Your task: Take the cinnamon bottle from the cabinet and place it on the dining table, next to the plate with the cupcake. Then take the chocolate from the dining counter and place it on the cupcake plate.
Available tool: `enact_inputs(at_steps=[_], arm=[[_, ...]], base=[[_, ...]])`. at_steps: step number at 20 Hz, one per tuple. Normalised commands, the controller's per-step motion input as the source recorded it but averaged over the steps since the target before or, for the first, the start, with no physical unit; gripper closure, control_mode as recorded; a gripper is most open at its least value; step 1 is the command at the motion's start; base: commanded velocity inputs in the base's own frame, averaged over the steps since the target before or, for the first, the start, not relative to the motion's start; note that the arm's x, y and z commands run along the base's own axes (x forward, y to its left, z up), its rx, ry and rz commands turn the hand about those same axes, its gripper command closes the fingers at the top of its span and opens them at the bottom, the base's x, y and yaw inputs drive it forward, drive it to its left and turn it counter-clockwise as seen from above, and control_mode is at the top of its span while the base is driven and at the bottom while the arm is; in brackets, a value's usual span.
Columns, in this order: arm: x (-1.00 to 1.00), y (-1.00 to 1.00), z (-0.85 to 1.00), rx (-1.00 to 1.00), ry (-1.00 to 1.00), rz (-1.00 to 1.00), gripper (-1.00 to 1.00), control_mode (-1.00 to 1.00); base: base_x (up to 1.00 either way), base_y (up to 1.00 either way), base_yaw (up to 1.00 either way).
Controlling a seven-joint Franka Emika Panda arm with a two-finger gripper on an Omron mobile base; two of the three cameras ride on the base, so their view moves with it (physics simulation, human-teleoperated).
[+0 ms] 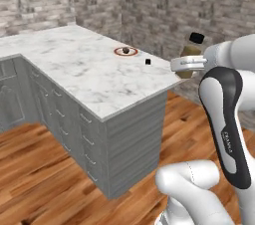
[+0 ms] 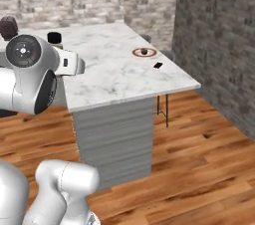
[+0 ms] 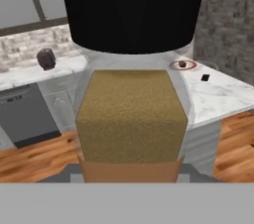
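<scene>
Hand (image 1: 185, 64) clenched on cinnamon bottle (image 1: 191, 52), held in air off worktop (image 1: 84, 69) corner, well apart from plate (image 1: 125, 51). Cupcake (image 1: 126, 50) sits on plate; chocolate (image 1: 148, 61) lies near it on marble. Dark jar (image 3: 46, 59) on far counter. Bottle base hidden by hand; fingertips not discernible.

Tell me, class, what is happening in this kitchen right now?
The robot's hand is shut on the cinnamon bottle, holding it in the air off the corner of the dining table. On the table, the cupcake sits on its plate, and the chocolate lies beside the plate, not yet moved.
</scene>
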Motion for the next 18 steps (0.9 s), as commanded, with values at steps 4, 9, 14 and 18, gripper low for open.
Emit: enact_inputs(at_steps=[4,9,14,18], arm=[[0.0,0.0,0.0,0.0,0.0,0.0,1.0,1.0],[0.0,0.0,0.0,0.0,0.0,0.0,1.0,1.0],[0.0,0.0,0.0,0.0,0.0,0.0,1.0,1.0],[0.0,0.0,0.0,0.0,0.0,0.0,1.0,1.0]], base=[[0.65,-0.43,0.14],[0.63,-0.45,0.12],[0.59,-0.47,0.11],[0.56,-0.5,0.11]])
